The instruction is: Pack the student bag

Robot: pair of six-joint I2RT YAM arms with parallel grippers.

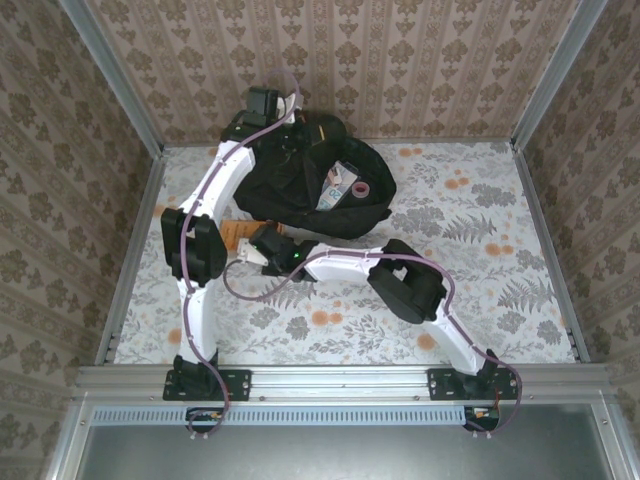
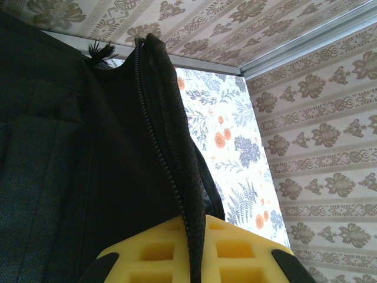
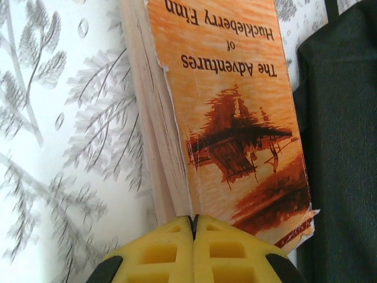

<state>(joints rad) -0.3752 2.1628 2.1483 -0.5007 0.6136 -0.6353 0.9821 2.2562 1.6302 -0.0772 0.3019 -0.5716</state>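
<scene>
The student bag [image 1: 285, 190] lies open at the back of the table, black and floppy. My left gripper [image 2: 191, 221] is shut on its zippered edge [image 2: 154, 118], holding that rim up near the back wall. An orange paperback, "The Adventures of Huckleberry Finn" [image 3: 235, 106], lies on the table just in front of the bag [image 3: 341, 147]. My right gripper [image 3: 193, 219] is shut at the book's near edge, its yellow fingers pinched together on the front cover where it meets the pages. From above, the book [image 1: 232, 232] shows beside the left arm, with the right gripper [image 1: 252, 250] at it.
Inside the bag's opening lie a small printed carton [image 1: 335, 186] and a pinkish roll [image 1: 362, 187]. The left arm's elbow [image 1: 195, 248] hangs close to the book. The flowered table [image 1: 480, 250] is walled by patterned panels with metal corner posts.
</scene>
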